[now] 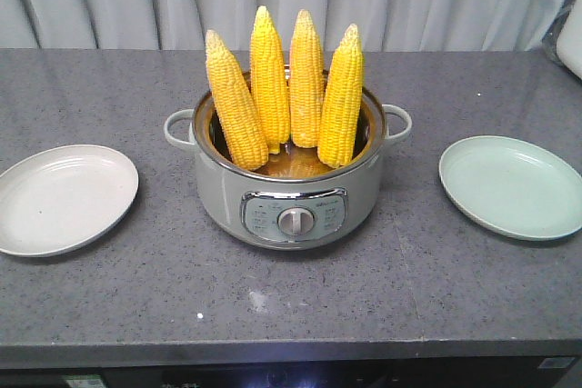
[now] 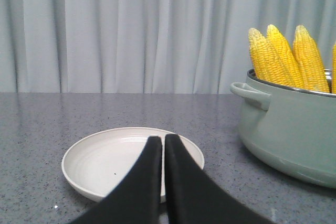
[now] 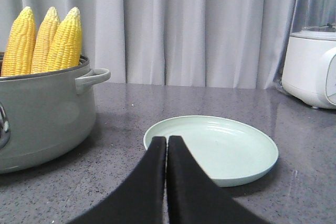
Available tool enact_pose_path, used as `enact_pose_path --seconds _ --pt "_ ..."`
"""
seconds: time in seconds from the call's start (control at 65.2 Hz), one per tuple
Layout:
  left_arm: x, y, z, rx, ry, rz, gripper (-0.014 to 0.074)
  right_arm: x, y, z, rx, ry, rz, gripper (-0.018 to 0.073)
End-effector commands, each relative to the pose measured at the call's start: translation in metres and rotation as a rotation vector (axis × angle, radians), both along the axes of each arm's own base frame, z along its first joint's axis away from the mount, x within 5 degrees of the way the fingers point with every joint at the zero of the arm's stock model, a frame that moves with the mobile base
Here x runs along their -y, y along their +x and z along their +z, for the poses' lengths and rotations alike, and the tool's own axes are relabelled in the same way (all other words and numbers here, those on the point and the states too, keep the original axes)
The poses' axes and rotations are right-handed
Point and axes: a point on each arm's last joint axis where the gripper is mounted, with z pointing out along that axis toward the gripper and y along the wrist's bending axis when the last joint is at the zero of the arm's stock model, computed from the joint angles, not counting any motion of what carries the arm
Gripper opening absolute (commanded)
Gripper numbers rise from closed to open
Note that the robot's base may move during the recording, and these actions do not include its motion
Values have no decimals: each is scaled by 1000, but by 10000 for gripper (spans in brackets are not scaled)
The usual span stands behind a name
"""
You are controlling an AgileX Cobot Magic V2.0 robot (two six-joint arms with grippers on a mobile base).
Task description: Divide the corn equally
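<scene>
The left gripper (image 2: pixel 163 141) is keeping its two black fingers pressed together with nothing between them, and it is pointing at the white plate (image 2: pixel 105 156) straight ahead at its 12 o'clock. The right gripper (image 3: pixel 167 141) is likewise closed and empty, facing the green plate (image 3: pixel 231 150).

All four corn cobs (image 1: pixel 270 79) are standing tips-up in the grey-green pot (image 1: pixel 291 197), leaning against its rim. The white plate is lying at the pot's 9 o'clock and the green one at its 3 o'clock, each well apart from it and bare.

To pick well, I judge each gripper should be spreading its fingers before reaching in. It should take the outermost cob on its own side, closing across the upper middle and lifting straight up so the neighbours are not toppling. An equal split would be two cobs per plate.

Both arms are sitting low and level near the counter, out of the front view.
</scene>
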Motion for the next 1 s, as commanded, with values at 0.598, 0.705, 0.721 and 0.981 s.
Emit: enact_pose_path --seconds 0.598,0.705,0.721,0.981 --pt "0 -3 13 105 -20 -4 -6 0 -1 5 74 -5 3 -2" --pt "0 -3 13 105 -20 -4 -6 0 -1 5 74 -5 3 -2" --pt "0 -3 13 105 -20 -4 -6 0 -1 5 74 -5 3 -2" --pt "0 -3 13 105 -20 -4 -6 0 -1 5 74 -5 3 -2"
